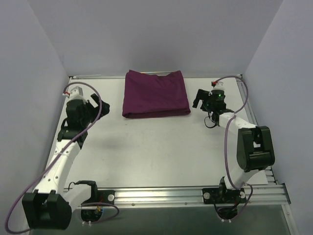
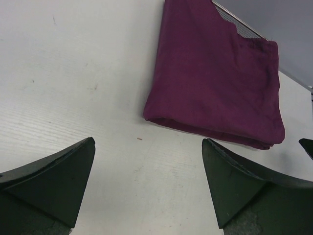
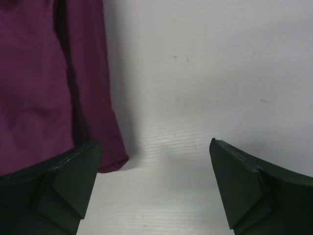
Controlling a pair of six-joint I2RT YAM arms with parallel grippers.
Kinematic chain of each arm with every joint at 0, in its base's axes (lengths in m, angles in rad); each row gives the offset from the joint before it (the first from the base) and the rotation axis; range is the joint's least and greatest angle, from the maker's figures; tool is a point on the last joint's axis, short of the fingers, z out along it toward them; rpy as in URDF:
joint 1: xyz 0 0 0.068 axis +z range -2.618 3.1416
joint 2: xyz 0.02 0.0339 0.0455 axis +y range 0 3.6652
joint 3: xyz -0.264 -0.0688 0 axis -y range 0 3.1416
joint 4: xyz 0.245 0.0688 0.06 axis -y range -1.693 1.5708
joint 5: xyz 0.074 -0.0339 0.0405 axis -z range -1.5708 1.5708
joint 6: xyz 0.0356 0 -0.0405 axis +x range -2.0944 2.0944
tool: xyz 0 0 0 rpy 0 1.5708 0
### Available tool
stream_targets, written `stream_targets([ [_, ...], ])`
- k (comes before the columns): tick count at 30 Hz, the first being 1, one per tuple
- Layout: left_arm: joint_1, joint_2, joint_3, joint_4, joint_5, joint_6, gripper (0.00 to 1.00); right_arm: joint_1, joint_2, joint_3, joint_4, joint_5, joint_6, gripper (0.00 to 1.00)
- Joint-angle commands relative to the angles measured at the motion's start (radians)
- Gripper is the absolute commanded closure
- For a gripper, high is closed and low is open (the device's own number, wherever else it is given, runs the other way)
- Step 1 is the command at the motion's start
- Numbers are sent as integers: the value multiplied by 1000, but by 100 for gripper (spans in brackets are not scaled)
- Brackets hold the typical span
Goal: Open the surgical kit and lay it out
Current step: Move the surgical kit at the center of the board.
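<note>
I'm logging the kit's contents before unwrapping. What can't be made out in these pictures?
Whatever lies inside the folded dark maroon cloth wrap: covered by cloth in every view.
Silver wire mesh: only a sliver shows past the wrap's far edge, left wrist view.
Rest of the wrap, right wrist view: cut off by the picture's left edge.

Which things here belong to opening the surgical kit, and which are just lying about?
Job:
maroon cloth wrap
mesh tray, a corner peeking out behind the wrap
left gripper and right gripper, both open

Not the job:
table
purple arm cable
</note>
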State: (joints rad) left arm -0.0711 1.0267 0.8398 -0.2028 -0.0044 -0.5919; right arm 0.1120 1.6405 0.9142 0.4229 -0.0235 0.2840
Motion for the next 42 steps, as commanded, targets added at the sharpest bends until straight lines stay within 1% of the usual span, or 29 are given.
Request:
stream_targets([
  [1, 5, 111, 152, -32, 92, 30, 0, -66, -4, 52, 23, -196, 76, 1],
  [4, 8, 228, 231, -67, 153, 64, 0, -89, 42, 93, 39, -321, 86, 1],
  [5, 8, 255, 278, -79, 159, 69, 0, -100, 60, 97, 57, -343, 90, 1],
  [6, 10, 300, 294, -84, 176, 70, 0, -106, 68, 95, 75, -366, 101, 0],
  [8, 11, 344, 327, -64, 195, 70, 0, -107, 99, 94, 155, -450, 148, 1],
  [9, 11, 392, 338, -49, 202, 69, 0, -107, 113, 103, 172, -482, 162, 1],
  [11, 13, 441, 355, -24, 244, 69, 0, -107, 171, 158, 181, -554, 182, 1],
  [13, 13, 515, 390, 3, 292, 67, 0, -103, 203, 190, 172, -581, 184, 1],
  [16, 13, 617, 444, 22, 346, 67, 0, -92, 251, 235, 163, -575, 175, 2],
  [19, 10, 705, 473, 83, 392, 47, 0, -83, 301, 282, 157, -584, 178, 4],
  [23, 11, 827, 524, 146, 431, 20, 0, -61, 367, 354, 132, -589, 169, 7],
  [28, 7, 930, 619, 167, 462, 4, 1, -31, 442, 437, 105, -578, 161, 9],
  [29, 4, 964, 634, 160, 458, 6, 5, -28, 453, 445, 103, -578, 162, 10],
  [34, -1, 1055, 714, 131, 458, 9, 10, -9, 499, 495, 80, -567, 158, 14],
  [37, -1, 1098, 755, 108, 458, 1, 16, -2, 513, 517, 70, -563, 155, 16],
  [38, -2, 1116, 775, 103, 458, 1, 21, 2, 519, 532, 62, -563, 152, 18],
  [42, -9, 1145, 789, 114, 463, -9, 28, 9, 536, 554, 40, -561, 145, 21],
])
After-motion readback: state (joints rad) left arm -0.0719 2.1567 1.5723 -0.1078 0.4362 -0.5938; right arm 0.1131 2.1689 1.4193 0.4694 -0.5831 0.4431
